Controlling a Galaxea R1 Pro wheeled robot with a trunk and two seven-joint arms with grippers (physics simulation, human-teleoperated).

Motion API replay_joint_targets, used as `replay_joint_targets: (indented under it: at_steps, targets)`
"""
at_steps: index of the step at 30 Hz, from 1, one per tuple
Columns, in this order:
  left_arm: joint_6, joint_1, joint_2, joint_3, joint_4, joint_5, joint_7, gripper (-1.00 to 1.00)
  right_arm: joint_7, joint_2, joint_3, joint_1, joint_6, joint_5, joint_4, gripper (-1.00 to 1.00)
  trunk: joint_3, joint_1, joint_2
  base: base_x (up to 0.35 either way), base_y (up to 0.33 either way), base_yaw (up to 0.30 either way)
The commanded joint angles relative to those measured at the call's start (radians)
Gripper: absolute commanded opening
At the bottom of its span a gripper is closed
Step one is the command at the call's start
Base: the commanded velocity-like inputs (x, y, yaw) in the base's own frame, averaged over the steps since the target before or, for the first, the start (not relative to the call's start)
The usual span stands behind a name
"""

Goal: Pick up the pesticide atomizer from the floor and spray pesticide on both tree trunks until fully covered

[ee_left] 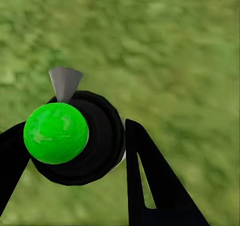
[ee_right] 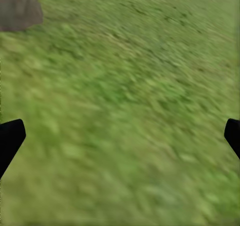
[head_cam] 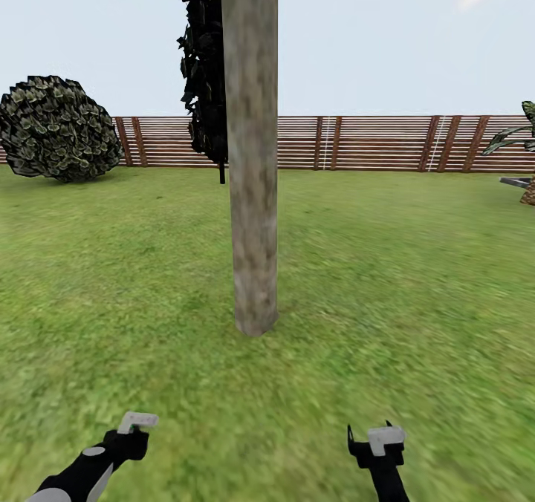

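Standing on the lawn point(head_cam: 416, 279), the robot faces a trunk point(head_cam: 251, 190) that rises straight ahead at the middle of the head view, its base planted in the grass. Far left, a round shrub point(head_cam: 56, 127) sits before the slat fence point(head_cam: 364, 142), which runs across the back. Just left of the trunk and behind it hangs a dark, narrow tree point(head_cam: 204, 71).

Low on the left, the left gripper point(ee_left: 75, 141) has its black fingers point(ee_left: 145, 176) closed around the atomizer point(ee_left: 75, 136): a black round body with a bright green ball on it and a grey cone nozzle at its edge. From the head, it is almost wholly hidden by the hand point(head_cam: 134, 431), held over the grass short of the trunk. No spray cloud can be made out.

Low on the right, the right gripper point(head_cam: 377, 442) hangs with its fingers point(ee_right: 10, 138) spread wide and holding nothing; grass lies between them, with the trunk's base point(ee_right: 19, 6) beyond.

At far right, palm fronds point(head_cam: 516, 134) poke in by the fence.
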Motion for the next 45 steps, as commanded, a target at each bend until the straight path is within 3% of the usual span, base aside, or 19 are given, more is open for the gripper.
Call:
replay_joint_targets:
  at_steps: [1,3,4,7,12,14,18,20,32,45]
  targets:
    - [-0.003,-0.001,-0.002,0.008,0.0,-0.01,-0.002,-1.0,-0.01,0.0,0.004,-0.001,0.0,0.008,0.001,1.0,-0.001,0.0,0.0,0.0,0.0,0.0]
    - [0.0,-0.001,-0.011,0.008,0.0,-0.01,0.005,-1.0,-0.011,0.003,0.004,0.0,0.0,0.007,0.002,1.0,-0.001,0.0,0.0,0.0,0.0,0.0]
    - [0.001,0.0,-0.032,0.006,0.001,-0.013,0.008,-1.0,-0.011,0.006,0.003,0.001,-0.001,0.006,0.003,1.0,-0.001,0.0,0.0,0.0,0.0,0.0]
    - [0.001,0.007,-0.059,0.005,0.0,-0.016,0.016,-1.0,-0.012,0.007,0.003,0.001,-0.001,0.005,0.019,1.0,-0.001,0.0,0.0,0.0,0.0,0.0]
    - [0.0,0.017,-0.074,0.008,-0.007,-0.013,0.025,-1.0,-0.012,0.008,-0.005,0.001,-0.001,0.004,0.033,1.0,-0.001,0.0,0.0,0.0,0.0,-0.142]
    - [0.032,0.015,-0.079,0.005,-0.013,-0.014,0.025,-1.0,-0.012,0.008,-0.021,0.001,-0.001,0.004,0.035,1.0,-0.001,0.0,0.0,0.0,0.0,-0.257]
    - [0.126,0.009,-0.078,0.0,-0.034,-0.014,0.014,-1.0,-0.012,0.008,-0.038,0.001,-0.001,0.004,0.038,1.0,-0.001,0.0,0.0,0.0,0.0,-0.268]
    - [0.139,0.011,-0.081,-0.003,-0.052,-0.015,0.013,-1.0,-0.012,0.008,-0.04,0.001,-0.001,0.004,0.046,1.0,-0.001,0.0,0.0,0.0,0.0,-0.272]
    - [0.139,0.016,-0.083,-0.008,-0.091,-0.025,0.014,-1.0,-0.012,0.009,-0.04,0.001,-0.001,0.004,0.073,1.0,-0.001,0.0,0.0,0.029,0.0,-0.273]
    - [0.153,0.016,-0.083,-0.005,-0.144,-0.026,0.018,-1.0,-0.012,0.019,-0.04,0.001,-0.001,0.005,0.073,1.0,-0.001,0.0,0.0,0.312,-0.03,-0.244]
